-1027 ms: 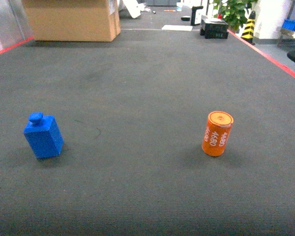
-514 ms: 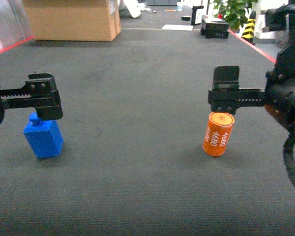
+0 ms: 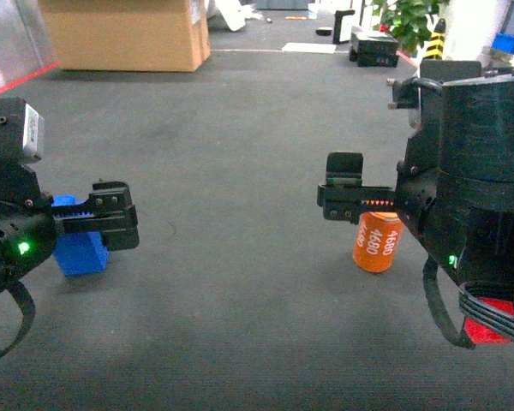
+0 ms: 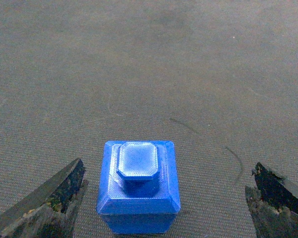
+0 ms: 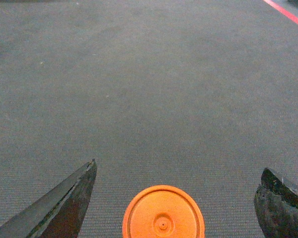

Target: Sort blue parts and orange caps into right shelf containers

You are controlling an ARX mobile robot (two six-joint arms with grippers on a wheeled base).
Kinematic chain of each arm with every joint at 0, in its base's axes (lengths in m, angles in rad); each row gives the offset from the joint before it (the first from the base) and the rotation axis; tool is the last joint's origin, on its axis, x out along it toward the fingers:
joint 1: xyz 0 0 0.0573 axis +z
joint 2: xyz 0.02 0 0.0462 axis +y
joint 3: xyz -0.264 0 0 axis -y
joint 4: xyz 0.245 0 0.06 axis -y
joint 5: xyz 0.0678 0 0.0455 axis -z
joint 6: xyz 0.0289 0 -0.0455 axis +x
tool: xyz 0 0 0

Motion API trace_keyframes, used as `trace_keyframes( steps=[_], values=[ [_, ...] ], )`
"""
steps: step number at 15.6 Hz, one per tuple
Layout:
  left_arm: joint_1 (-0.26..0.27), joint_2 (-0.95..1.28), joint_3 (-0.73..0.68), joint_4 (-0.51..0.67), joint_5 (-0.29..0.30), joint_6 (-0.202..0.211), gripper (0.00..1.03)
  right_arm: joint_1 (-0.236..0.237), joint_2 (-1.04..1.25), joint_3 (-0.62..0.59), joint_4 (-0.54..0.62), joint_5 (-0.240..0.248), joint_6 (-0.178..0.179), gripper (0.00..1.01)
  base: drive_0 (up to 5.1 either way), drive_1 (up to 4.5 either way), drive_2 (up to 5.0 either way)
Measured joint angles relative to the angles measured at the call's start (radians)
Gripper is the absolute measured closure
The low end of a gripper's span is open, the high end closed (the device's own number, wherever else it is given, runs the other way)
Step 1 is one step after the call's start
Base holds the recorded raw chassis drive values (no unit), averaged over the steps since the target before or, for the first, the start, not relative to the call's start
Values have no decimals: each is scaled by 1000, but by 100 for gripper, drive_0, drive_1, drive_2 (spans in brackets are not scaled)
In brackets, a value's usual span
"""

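A blue part [image 4: 139, 191], a square block with a knob on top, stands upright on the dark carpet. My left gripper [image 4: 169, 164] is open and hangs above it, a finger on each side and well apart from it. In the head view the left gripper [image 3: 111, 224] covers part of the blue part [image 3: 79, 255]. An orange cap [image 3: 377, 242], a short cylinder with white digits, stands at the right. My right gripper [image 3: 349, 195] is open just above it. From the right wrist, the orange cap [image 5: 163, 214] shows its round top below the right gripper [image 5: 179, 166].
A big cardboard box [image 3: 124, 34] stands at the far left back. Black cases [image 3: 375, 47] and a plant [image 3: 407, 21] sit at the back right, with a bit of blue crate [image 3: 507, 43] beyond. Red tape lines edge the carpet.
Both arms have come further into the head view and lower. The left gripper moved right over the blue part, the right gripper moved left over the orange cap. Neither object moved.
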Motion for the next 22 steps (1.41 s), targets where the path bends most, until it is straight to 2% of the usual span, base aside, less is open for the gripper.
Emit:
trace_keyframes(
  steps=[7, 14, 16, 17, 22],
  values=[
    [3, 70, 3, 25, 8, -18, 5, -1, 72, -3, -4, -12, 50, 3, 0, 0, 0],
    [13, 153, 33, 25, 11, -42, 5, -1, 168, 19, -31, -11, 115, 3, 0, 0, 0],
    [13, 159, 46, 12, 16, -49, 5, -1, 174, 31, -36, 18, 124, 3, 0, 0, 0],
    [17, 160, 50, 9, 15, -53, 8, -1, 174, 33, -37, 46, 123, 6, 0, 0, 0],
    [19, 160, 50, 48, -8, -58, 56, 0, 174, 33, -63, 45, 118, 54, 0, 0, 0]
  ],
)
